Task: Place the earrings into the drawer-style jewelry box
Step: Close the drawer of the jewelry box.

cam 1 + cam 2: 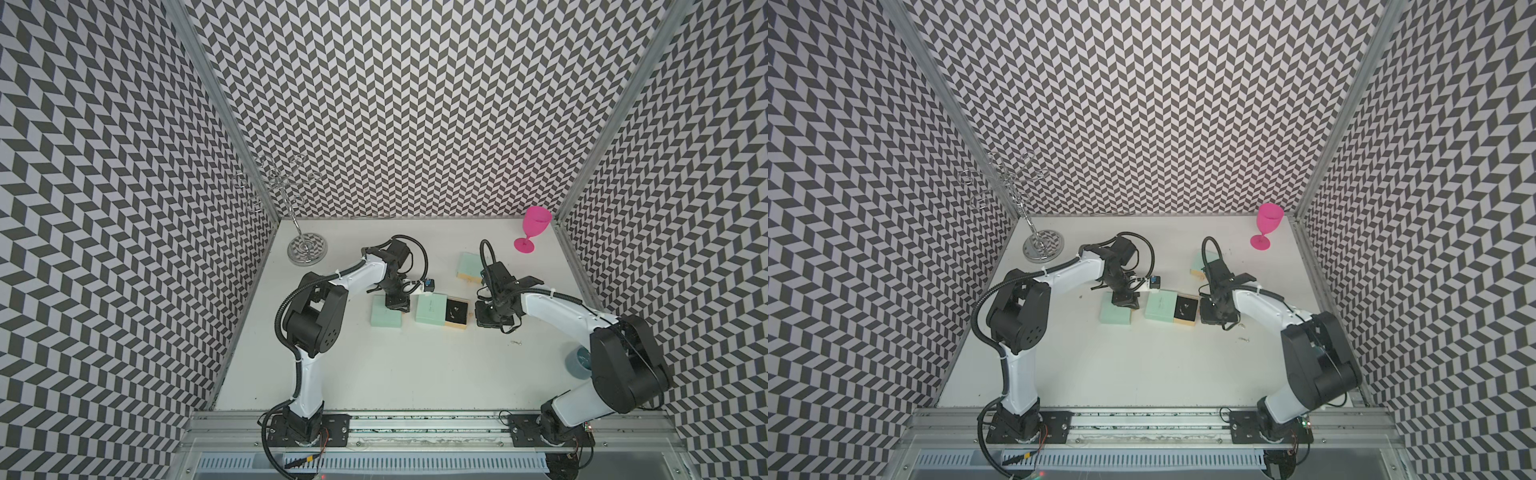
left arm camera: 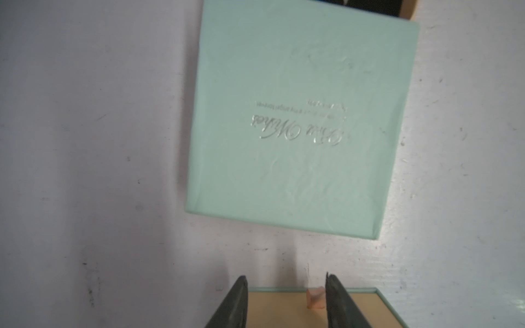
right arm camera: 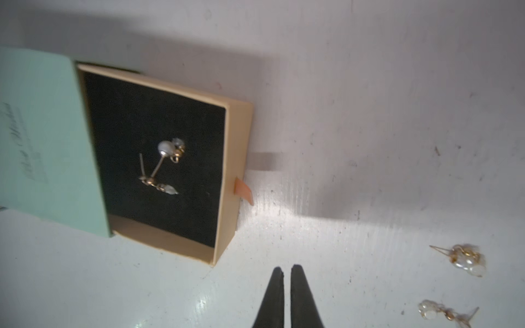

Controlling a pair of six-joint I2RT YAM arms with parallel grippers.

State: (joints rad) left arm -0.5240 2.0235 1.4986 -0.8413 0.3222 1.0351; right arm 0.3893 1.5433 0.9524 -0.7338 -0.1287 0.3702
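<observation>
The drawer-style jewelry box [image 1: 431, 309] is mint, and its tan drawer [image 3: 238, 136] is pulled out toward my right arm. Two earrings [image 3: 162, 167] lie on the drawer's black lining. Another two earrings [image 3: 466, 259] lie loose on the white table beside my right gripper [image 3: 287, 269], which is shut and empty just off the drawer's corner; in a top view they are tiny glints [image 1: 516, 342]. My left gripper [image 2: 287, 277] hangs over the tan end of a second mint box [image 1: 386, 311]. Its jaws stand apart, with the box's pink pull tab [image 2: 315, 296] between them, close to one finger.
A third mint box [image 1: 471, 266] lies behind the right gripper. A tall chrome wire stand [image 1: 305, 249] is at the back left and a pink goblet [image 1: 534, 228] at the back right. A blue-grey cup [image 1: 579, 363] is half hidden by the right arm.
</observation>
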